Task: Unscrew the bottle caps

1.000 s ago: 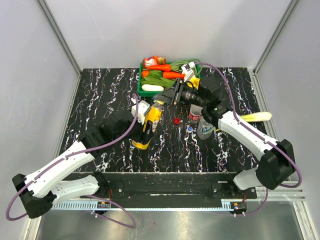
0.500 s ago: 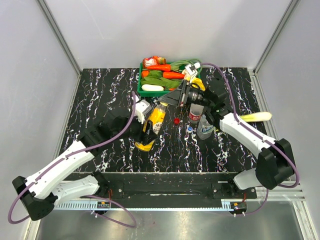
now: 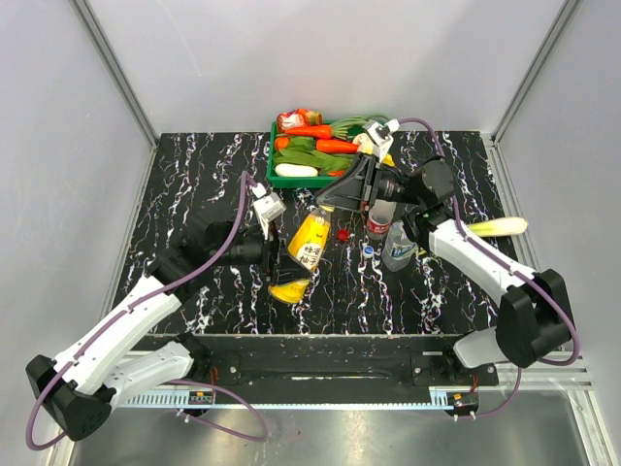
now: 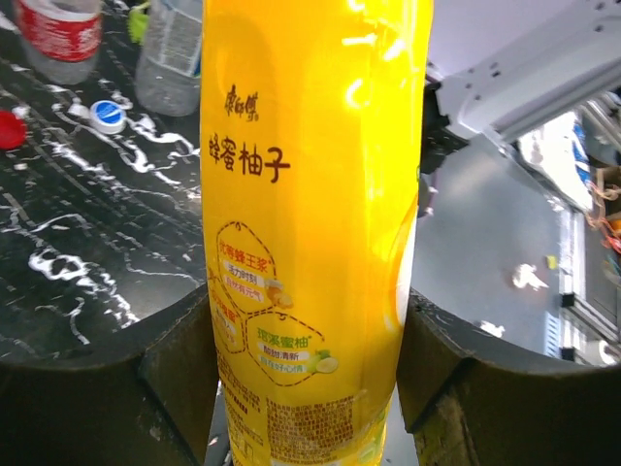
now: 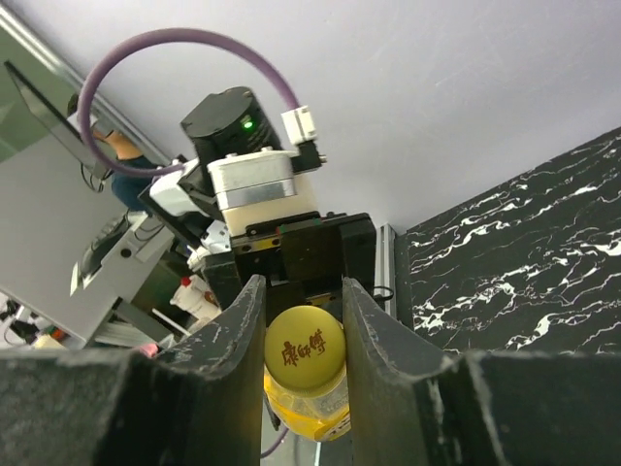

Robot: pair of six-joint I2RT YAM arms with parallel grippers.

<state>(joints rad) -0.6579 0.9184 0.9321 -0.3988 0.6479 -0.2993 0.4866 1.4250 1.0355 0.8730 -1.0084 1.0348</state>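
My left gripper [image 3: 290,263] [image 4: 306,374] is shut on the lower body of the orange-yellow juice bottle [image 3: 310,241] [image 4: 310,194] and holds it tilted above the table. My right gripper [image 3: 324,202] [image 5: 304,335] is shut on the bottle's yellow cap [image 5: 304,351], with a finger on each side. A loose red cap [image 3: 343,233] [image 4: 8,128] and a loose blue cap [image 3: 369,250] [image 4: 107,115] lie on the table. The red-label bottle [image 3: 377,222] [image 4: 58,34] and the blue-label bottle [image 3: 398,249] [image 4: 170,58] stand upright beside them.
A green basket [image 3: 273,167] of vegetables stands at the back centre, just behind my right gripper. A pale leek-like vegetable [image 3: 500,226] lies at the right by the right arm. Grey walls close the table on three sides.
The left arm has moved up and slightly right, and the juice bottle now leans more, with its top toward the right gripper. The right wrist has shifted slightly right and stays at the bottle's top.
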